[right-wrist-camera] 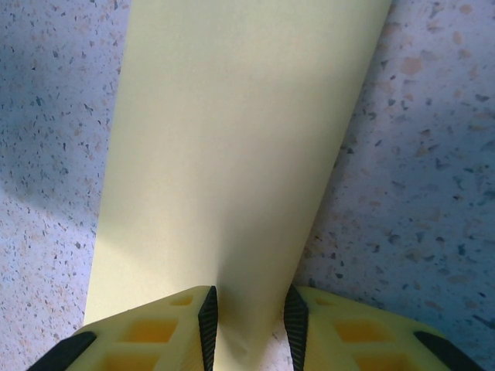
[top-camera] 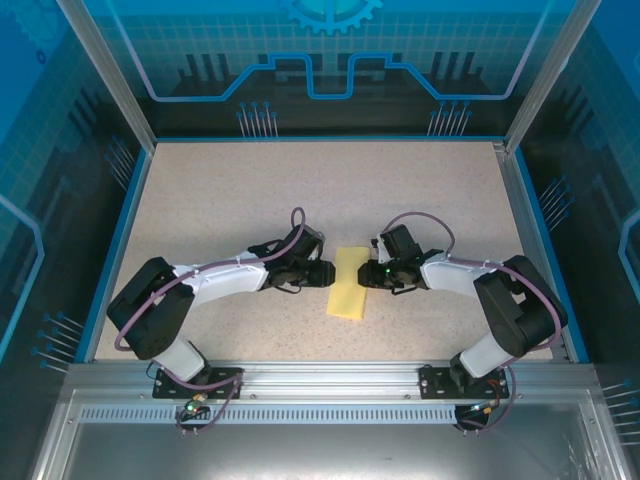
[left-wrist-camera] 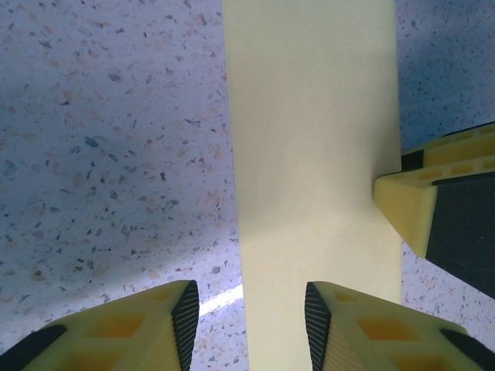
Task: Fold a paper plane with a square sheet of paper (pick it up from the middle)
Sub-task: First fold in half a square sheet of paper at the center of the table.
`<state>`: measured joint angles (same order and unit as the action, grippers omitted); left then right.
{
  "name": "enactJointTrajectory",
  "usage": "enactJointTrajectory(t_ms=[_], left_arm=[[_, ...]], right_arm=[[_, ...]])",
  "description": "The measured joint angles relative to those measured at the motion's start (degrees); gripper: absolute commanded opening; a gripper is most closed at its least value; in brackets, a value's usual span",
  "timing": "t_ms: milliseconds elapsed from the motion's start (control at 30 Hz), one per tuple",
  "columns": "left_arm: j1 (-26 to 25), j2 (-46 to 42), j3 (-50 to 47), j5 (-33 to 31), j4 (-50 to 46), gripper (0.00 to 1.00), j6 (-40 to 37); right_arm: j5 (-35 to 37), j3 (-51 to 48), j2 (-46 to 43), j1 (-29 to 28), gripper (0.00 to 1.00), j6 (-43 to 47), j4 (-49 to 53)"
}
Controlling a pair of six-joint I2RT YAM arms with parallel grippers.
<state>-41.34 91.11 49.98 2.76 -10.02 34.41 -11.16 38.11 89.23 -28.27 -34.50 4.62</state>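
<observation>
**Folded yellow sheet flanked by both grippers at mid-table**

The sheet of paper (top-camera: pixel 349 285) is seen lying flat on the table (top-camera: pixel 220 200), midway between the two arms. It is folded into a narrow oblong strip whose long axis runs away from the bases. The left gripper (top-camera: pixel 322 275) is set at the strip's left long edge and the right gripper (top-camera: pixel 366 273) at its right long edge. Both are held low over the table.

In the left wrist view the left jaws are seen well apart, straddling the strip's edge. Bare table shows in the gap, with one finger beside the paper and the other over it. In the right wrist view the right jaws are parted by a narrow gap only, and the paper's edge runs into that gap. No clamping is shown, and whether the pads press on the sheet cannot be told.

The paper is judged to be very light, thin and limp, somewhat stiffened along the fold. It is likely to be slid across the smooth speckled table by any sideways push, and to be creased or torn by a hard or skewed pinch. A hold is best taken at a long edge near the strip's middle, with a shallow pinch. The opposite edge should be pinned so that the strip is not dragged out of line.
</observation>
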Motion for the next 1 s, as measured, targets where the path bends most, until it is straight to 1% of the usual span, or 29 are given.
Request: enactJointTrajectory(t_ms=[467, 1000], left_arm=[[0.94, -0.55, -0.63, -0.02, 0.00, 0.44, 0.04], [1.49, -0.81, -0.63, 0.00, 0.02, 0.44, 0.02]], right_arm=[[-0.28, -0.02, 0.02, 0.31, 0.33, -0.61, -0.02], [-0.26, 0.87, 0.55, 0.15, 0.34, 1.53, 1.29]])
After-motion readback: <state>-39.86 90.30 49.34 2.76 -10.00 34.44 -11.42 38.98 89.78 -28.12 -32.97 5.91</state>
